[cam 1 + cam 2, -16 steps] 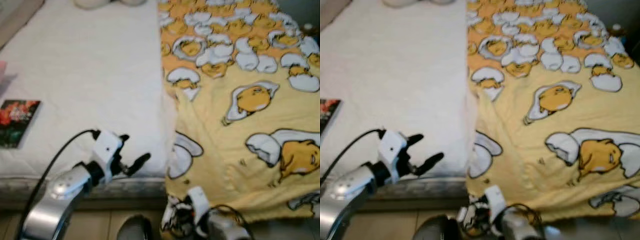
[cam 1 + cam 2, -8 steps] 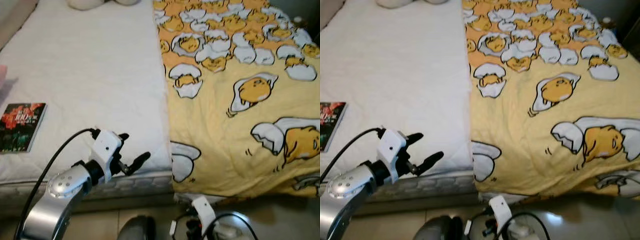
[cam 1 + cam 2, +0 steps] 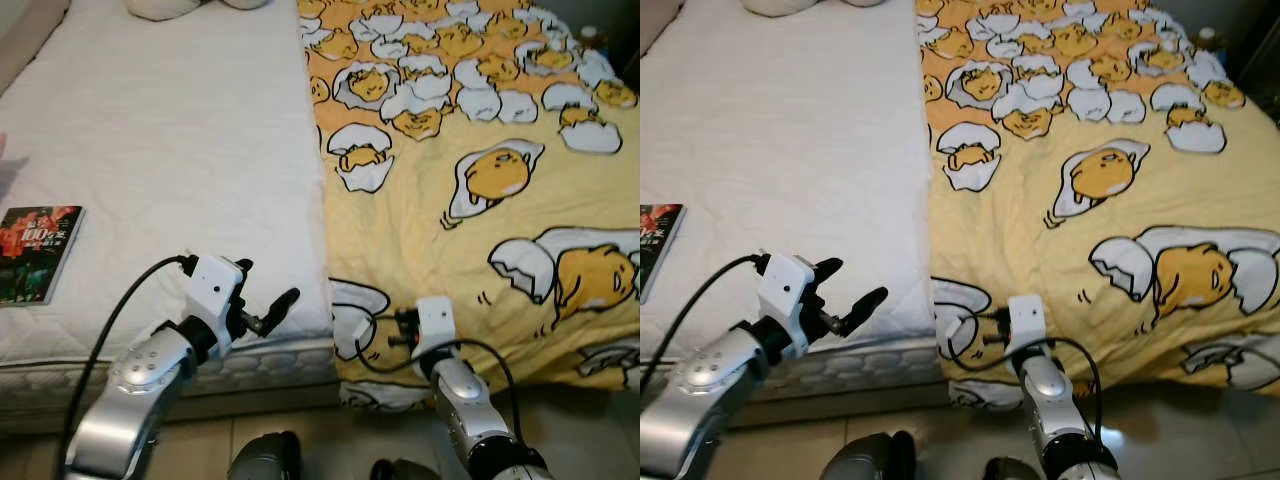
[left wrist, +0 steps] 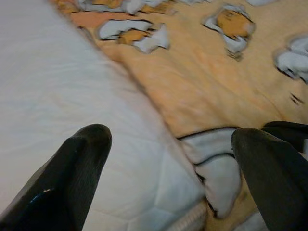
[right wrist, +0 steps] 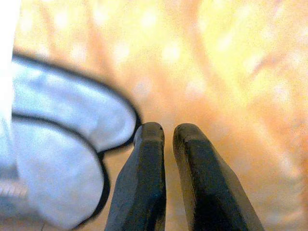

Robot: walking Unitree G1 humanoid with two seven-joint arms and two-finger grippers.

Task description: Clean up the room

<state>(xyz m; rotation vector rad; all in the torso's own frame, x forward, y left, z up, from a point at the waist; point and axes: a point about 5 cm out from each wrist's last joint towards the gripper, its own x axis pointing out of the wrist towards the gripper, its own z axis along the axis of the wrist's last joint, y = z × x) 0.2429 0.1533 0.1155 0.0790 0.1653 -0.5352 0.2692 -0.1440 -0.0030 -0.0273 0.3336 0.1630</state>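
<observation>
Seen from above, a bed (image 3: 150,150) spans the field of view, its left half a bare white mattress (image 3: 180,130) and its right half covered by a yellow blanket (image 3: 480,130) printed with cartoon eggs. The blanket's left edge runs straight up the middle of the bed, and its near edge hangs over the foot of the mattress toward a tiled floor (image 3: 1200,430). A book (image 3: 38,252) with a dark, red-lettered cover lies flat near the left side of the mattress, well apart from both arms. Two pale pillows (image 3: 165,6) sit at the far end of the white half.

Left gripper (image 3: 260,300): held just above the near edge of the mattress, close beside the blanket's edge, with its two black fingers (image 4: 72,178) spread wide and grasping nothing. In the left wrist view the mattress corner and the blanket's white egg print lie between the parted fingers.

Right gripper (image 5: 166,139): positioned at the blanket's near left corner, by a white egg-shell print (image 3: 358,315). In the right wrist view its fingers (image 5: 144,183) are drawn almost together, with a thin gap between them; whether they pinch any cloth cannot be told.
</observation>
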